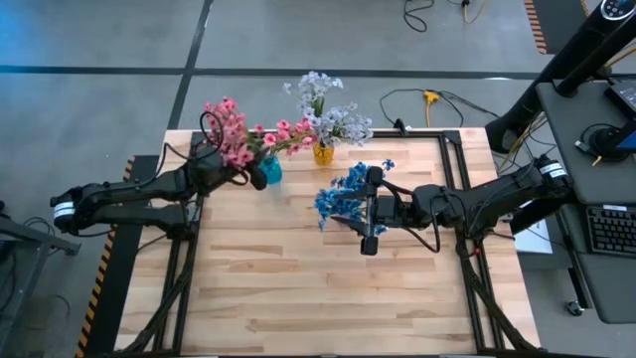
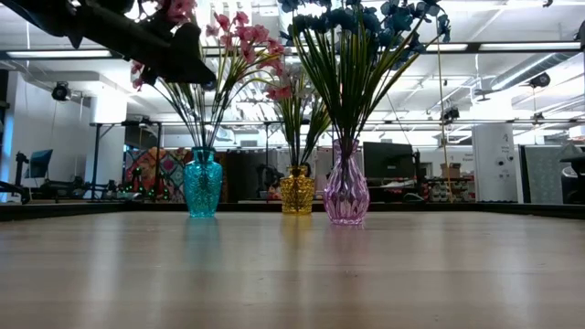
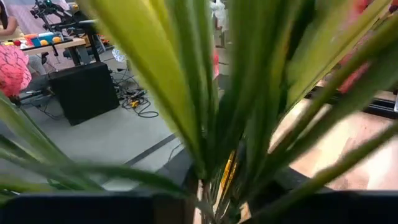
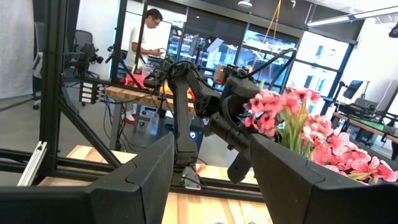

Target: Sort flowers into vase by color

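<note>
Pink flowers (image 1: 234, 134) (image 2: 239, 41) stand with their stems in a teal vase (image 2: 203, 183) at the far left of the table. My left gripper (image 1: 254, 176) (image 3: 224, 208) is level at those stems above the vase, slightly open, with green stems (image 3: 214, 186) in the gap. Pale white-lavender flowers (image 1: 323, 104) stand in a yellow vase (image 2: 297, 190). Blue flowers (image 1: 343, 194) stand in a purple vase (image 2: 346, 192). My right gripper (image 1: 356, 211) (image 4: 211, 186) hangs open beside the blue blooms with nothing between its fingers. My left gripper comes level from the table's left at the pink flowers' stems (image 3: 217, 193), a little above the teal vase's mouth. Its fingers stand on either side of several stems. I cannot tell whether they touch them. The stems stay upright in the vase.
The teal and yellow vases stand near the far edge, the purple one nearer the table's middle. The near half of the wooden table (image 1: 318, 298) is bare. Cables and a yellow plug (image 1: 430, 97) lie on the floor beyond the table. A desk with a keyboard (image 1: 606, 229) stands to the right. A person (image 4: 146, 37) stands far behind.
</note>
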